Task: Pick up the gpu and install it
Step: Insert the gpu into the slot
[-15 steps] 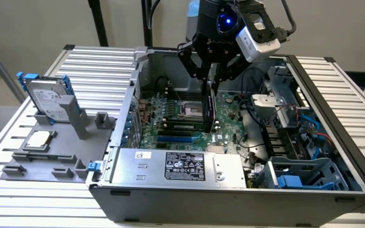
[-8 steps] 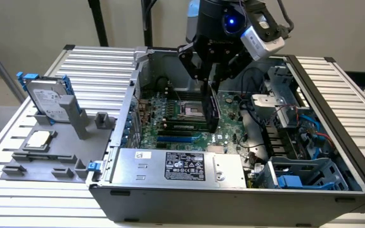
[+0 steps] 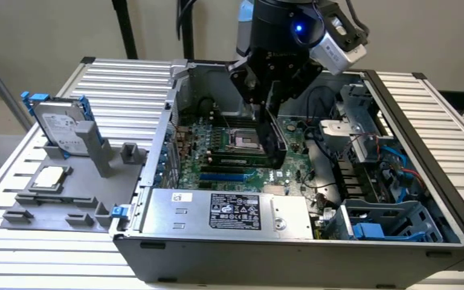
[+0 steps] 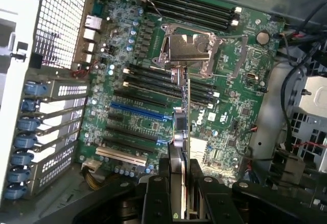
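The gpu [image 3: 277, 145] hangs on edge below my gripper [image 3: 270, 110], a thin dark card over the green motherboard [image 3: 215, 163] inside the open computer case. In the wrist view the gpu [image 4: 183, 127] runs edge-on as a narrow strip between my two black fingers [image 4: 156, 196], and my gripper [image 4: 180, 172] is shut on it. The card's lower end sits above the row of expansion slots, near the blue slot [image 4: 137, 112] and just below the CPU socket [image 4: 186, 50]. I cannot tell whether the card touches a slot.
Left of the case, a grey fixture [image 3: 63, 205] holds a silver hard drive with blue rails [image 3: 63, 127] and a small square CPU chip [image 3: 49, 178]. The power supply [image 3: 224, 211] fills the case's near side. Cables and a drive cage [image 3: 385, 220] crowd the exterior view's right.
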Robot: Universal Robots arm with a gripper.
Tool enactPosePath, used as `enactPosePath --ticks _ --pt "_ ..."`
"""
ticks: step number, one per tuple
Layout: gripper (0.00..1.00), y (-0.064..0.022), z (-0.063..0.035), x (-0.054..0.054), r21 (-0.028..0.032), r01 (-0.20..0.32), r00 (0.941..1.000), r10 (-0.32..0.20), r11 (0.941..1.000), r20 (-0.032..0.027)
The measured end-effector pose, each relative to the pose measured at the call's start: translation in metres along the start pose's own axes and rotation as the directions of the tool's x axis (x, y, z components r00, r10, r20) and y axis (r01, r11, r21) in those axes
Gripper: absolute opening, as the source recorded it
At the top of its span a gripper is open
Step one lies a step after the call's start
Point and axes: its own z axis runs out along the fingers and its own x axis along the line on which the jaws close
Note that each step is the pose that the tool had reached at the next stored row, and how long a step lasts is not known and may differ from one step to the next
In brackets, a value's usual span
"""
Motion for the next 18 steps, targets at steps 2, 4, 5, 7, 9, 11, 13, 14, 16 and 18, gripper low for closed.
enactPosePath --ticks 2,4,5,7,9,11,13,14,16,18 --pt "0.26 0.0 0.0003 0.0 0.0001 0.036 0.9994 -0.036 0.9994 0.0007" --pt "0.26 0.0 0.0009 0.0 0.0001 0.072 0.9974 -0.072 0.9974 0.0014" --pt "0.26 0.0 0.0012 0.0 0.0001 0.09 0.996 -0.09 0.996 0.0017" --pt "0.26 0.0 0.0018 0.0 0.0002 0.126 0.992 -0.126 0.992 0.0024" --pt "0.26 0.0 0.0024 0.0 0.0003 0.162 0.9867 -0.162 0.9867 0.003" --pt "0.26 0.0 0.0036 0.0 -0.0006 0.198 0.9803 -0.198 0.9803 0.0044" --pt "0.26 0.0001 0.0048 0.0 -0.0022 0.234 0.9723 -0.234 0.9723 0.0064" --pt "0.26 0.0001 0.0056 0.0 -0.0033 0.251 0.9679 -0.251 0.9679 0.0077" --pt "0.26 0.0001 0.007 0.0001 -0.006 0.286 0.9581 -0.286 0.9581 0.0108" --pt "0.26 0.0001 0.0085 0.0 -0.0086 0.321 0.9471 -0.321 0.9471 0.0141"
